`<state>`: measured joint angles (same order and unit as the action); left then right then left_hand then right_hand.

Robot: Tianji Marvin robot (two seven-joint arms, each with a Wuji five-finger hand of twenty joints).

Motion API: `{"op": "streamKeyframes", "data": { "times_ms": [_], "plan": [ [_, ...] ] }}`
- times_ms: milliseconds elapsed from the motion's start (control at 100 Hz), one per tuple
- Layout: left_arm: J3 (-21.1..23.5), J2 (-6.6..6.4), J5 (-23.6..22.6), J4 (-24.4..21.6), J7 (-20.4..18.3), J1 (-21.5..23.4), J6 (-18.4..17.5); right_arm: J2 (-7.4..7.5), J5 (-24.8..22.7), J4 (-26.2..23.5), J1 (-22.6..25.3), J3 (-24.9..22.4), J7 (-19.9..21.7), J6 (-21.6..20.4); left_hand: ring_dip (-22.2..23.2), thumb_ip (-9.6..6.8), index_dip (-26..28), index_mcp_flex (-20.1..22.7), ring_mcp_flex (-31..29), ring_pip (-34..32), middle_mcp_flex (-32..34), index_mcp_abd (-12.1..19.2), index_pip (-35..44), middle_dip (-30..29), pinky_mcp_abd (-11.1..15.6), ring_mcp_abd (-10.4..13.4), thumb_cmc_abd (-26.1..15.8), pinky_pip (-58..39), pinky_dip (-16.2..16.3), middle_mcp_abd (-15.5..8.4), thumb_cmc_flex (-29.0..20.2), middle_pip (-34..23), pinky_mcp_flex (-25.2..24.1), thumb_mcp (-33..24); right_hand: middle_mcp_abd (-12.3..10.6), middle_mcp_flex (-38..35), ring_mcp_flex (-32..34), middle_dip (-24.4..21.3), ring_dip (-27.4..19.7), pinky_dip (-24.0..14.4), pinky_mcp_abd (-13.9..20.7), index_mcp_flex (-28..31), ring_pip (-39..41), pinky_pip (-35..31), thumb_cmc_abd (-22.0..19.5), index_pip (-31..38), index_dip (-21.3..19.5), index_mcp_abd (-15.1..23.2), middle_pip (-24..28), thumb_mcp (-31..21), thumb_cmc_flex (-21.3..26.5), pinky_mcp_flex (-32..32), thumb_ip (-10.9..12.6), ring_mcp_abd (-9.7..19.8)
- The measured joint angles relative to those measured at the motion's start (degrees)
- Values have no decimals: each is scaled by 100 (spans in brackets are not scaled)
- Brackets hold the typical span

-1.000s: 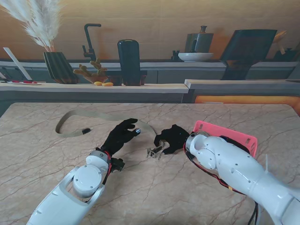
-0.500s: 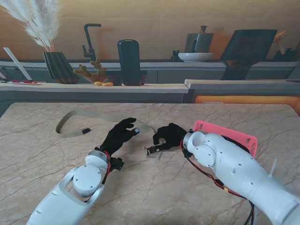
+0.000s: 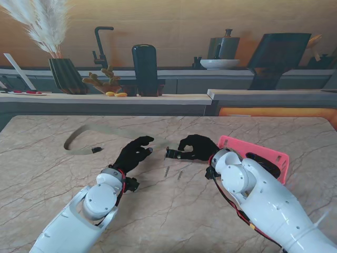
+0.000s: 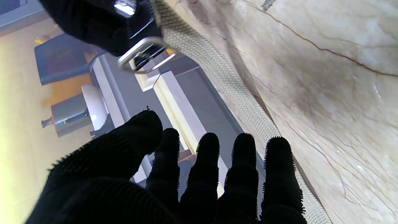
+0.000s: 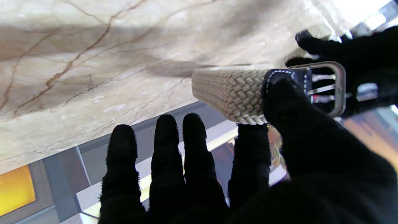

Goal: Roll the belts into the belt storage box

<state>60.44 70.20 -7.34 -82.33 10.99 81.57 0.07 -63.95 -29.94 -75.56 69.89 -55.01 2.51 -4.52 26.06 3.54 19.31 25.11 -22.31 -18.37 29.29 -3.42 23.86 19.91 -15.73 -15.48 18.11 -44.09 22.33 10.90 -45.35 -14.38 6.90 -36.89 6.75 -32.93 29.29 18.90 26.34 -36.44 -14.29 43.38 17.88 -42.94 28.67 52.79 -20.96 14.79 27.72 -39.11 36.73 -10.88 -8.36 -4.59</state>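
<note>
One pink storage box (image 3: 274, 154), black object inside; one woven belt (image 3: 84, 130); right hand (image 3: 199, 147) pinches its buckle end; left hand (image 3: 134, 153) spread

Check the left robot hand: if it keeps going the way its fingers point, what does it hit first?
Probably the right robot hand and the belt buckle it pinches. The left robot hand is open, fingers aimed that way, with the woven belt running alongside it on the table. Depth is unclear.
</note>
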Motion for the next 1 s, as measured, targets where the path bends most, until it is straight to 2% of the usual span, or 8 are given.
{"op": "streamKeyframes", "data": {
  "times_ms": [130, 220, 310, 400, 500, 660, 800, 1000],
  "plan": [
    [-150, -13, -141, 168, 2, -131, -12, -65, 527, -465, 362, -349, -102, 273, -132, -1, 11, 1, 344, 81, -321, 0, 1, 43, 284, 179, 178, 194, -2, -8, 257, -122, -232, 493, 52, 0, 0, 0, -4, 0, -4, 64, -49, 84, 51, 9, 0, -229, 0, -189, 3, 57, 0, -8],
    [-335, -35, -429, 315, 7, -253, -57, -105, 810, -742, 554, -491, -176, 343, -279, -1, 69, 2, 527, 232, -481, 0, 2, -13, 541, 292, 178, 445, -152, -57, 249, -123, -373, 826, 61, 0, 0, 0, -5, 0, -4, 78, -49, 125, 51, 32, 0, -343, 0, -244, 3, 68, 0, -9],
    [-465, -44, -528, 406, -20, -347, -100, -124, 850, -949, 702, -642, -111, 281, -405, -1, 73, 4, 590, 243, -606, 0, 3, -55, 750, 366, 137, 638, -237, -86, 201, -131, -450, 1149, 64, 0, -1, 0, -39, 0, -4, 121, -52, 173, 51, 37, -24, -401, 0, -244, 4, 71, 0, -9],
    [-511, -29, -223, 416, -39, -389, -111, -100, 693, -1048, 787, -739, 0, -10, -469, -1, 74, 4, 673, 266, -645, 14, 4, -55, 926, 449, 69, 736, -290, -95, 125, -131, -531, 1203, 65, 0, -2, 0, -68, 0, -4, 122, -56, 193, 51, 47, -74, -410, 0, -245, 4, 71, 0, -11],
    [-606, -5, 1, 457, -41, -459, -136, -37, 530, -1181, 884, -819, 77, -240, -546, -1, 74, -145, 822, 301, -767, 44, 7, -105, 1004, 515, 64, 888, -356, -154, 132, -131, -595, 1204, 66, 0, -2, 0, -79, 0, -3, 123, -67, 212, 51, 51, -109, -423, 0, -245, 4, 70, 0, -11],
    [-925, 23, -457, 666, 38, -663, -276, -4, 613, -1370, 1018, -857, 0, -188, -625, -8, 67, -602, 1156, 318, -1265, 60, 69, -329, 1137, 601, 312, 1228, -526, -232, 536, -121, -775, 1014, 123, 0, -2, 0, -80, 0, -2, 150, -113, 236, 51, 95, -183, -564, -1, -305, 5, 68, 0, -17],
    [-1129, 116, -424, 836, 268, -783, -325, -36, 835, -1432, 1073, -857, -99, -127, -682, -8, 44, -952, 1269, 377, -1499, 60, 83, -485, 1181, 628, 312, 1413, -617, -271, 557, -108, -824, 998, 125, 0, -2, 0, -80, 0, -2, 201, -113, 242, 51, 98, -195, -625, -1, -308, 5, 68, 0, -27],
    [-1336, 194, -386, 970, 246, -918, -342, -86, 990, -1452, 1073, -823, -187, -2, -697, -8, -15, -1026, 1269, 376, -1553, 60, 83, -581, 1201, 659, 312, 1509, -681, -307, 607, -100, -825, 933, 132, 0, -2, 0, -80, 0, -2, 202, -113, 244, 51, 100, -245, -684, -1, -369, 5, 68, 0, -30]
  ]
}}
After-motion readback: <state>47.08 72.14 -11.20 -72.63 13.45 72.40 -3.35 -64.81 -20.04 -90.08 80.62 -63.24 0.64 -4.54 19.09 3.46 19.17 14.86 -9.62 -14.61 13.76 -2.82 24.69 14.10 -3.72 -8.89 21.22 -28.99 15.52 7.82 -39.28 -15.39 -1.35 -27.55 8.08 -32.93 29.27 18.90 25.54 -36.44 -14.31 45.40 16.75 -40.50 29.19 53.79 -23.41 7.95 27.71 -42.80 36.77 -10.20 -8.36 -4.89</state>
